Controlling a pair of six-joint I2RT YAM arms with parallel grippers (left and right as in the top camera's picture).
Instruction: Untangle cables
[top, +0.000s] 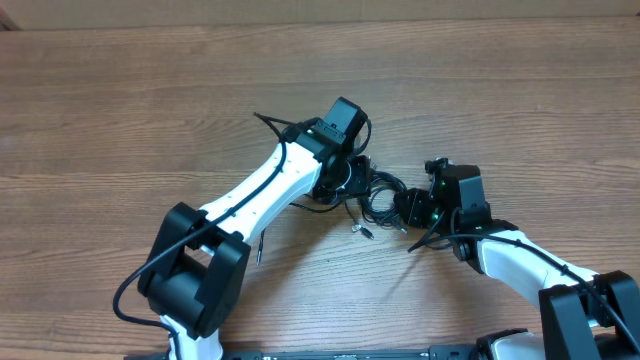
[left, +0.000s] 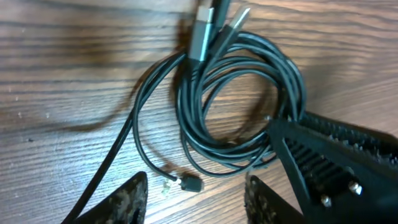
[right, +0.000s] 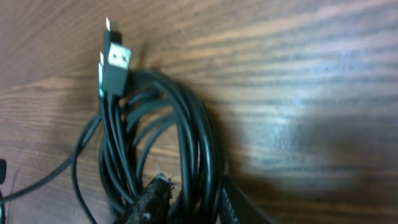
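Observation:
The cables lie as a coiled black bundle on the wooden table between my two grippers. In the left wrist view the coil has USB plugs at its top and a small plug end on a loose strand. My left gripper is open and empty, its fingertips just short of that small plug. My right gripper is part open around several strands at the coil's near side. The silver-tipped USB plugs stick out at the coil's far end. The right gripper's finger also shows in the left wrist view.
The wooden table runs wide on all sides. A loose cable end with small plugs lies just in front of the bundle. A thin strand sticks out behind the left wrist.

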